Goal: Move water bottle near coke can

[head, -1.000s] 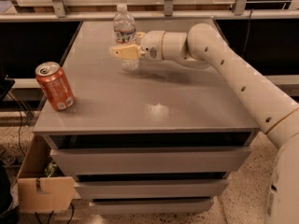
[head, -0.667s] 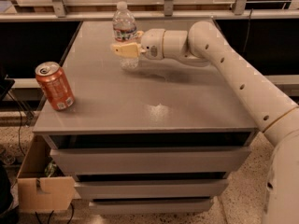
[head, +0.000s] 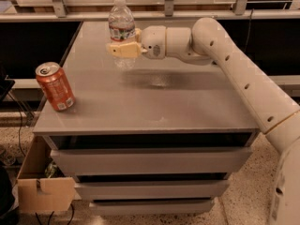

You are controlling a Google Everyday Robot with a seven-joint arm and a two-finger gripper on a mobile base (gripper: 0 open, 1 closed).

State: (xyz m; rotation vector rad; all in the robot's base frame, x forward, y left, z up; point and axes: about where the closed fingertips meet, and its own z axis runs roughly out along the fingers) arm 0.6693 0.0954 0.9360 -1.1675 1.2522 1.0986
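Gripper (head: 118, 49): behind and to the right of the coke can (head: 55, 86), well apart from it. Its pale fingers (head: 123, 50) are clamped across the water bottle's lower half.
Water bottle (head: 121, 24): upright in that grip, white cap up, label band just above the fingers. It is far from the coke can. Whether its base touches the table (head: 159, 108) cannot be told.
Coke can: upright at the table's front left edge, silver top up.
Arm (head: 243, 74): reaches toward the coke can's side from the right.
Cardboard box (head: 42, 191): on the floor, below the coke can.
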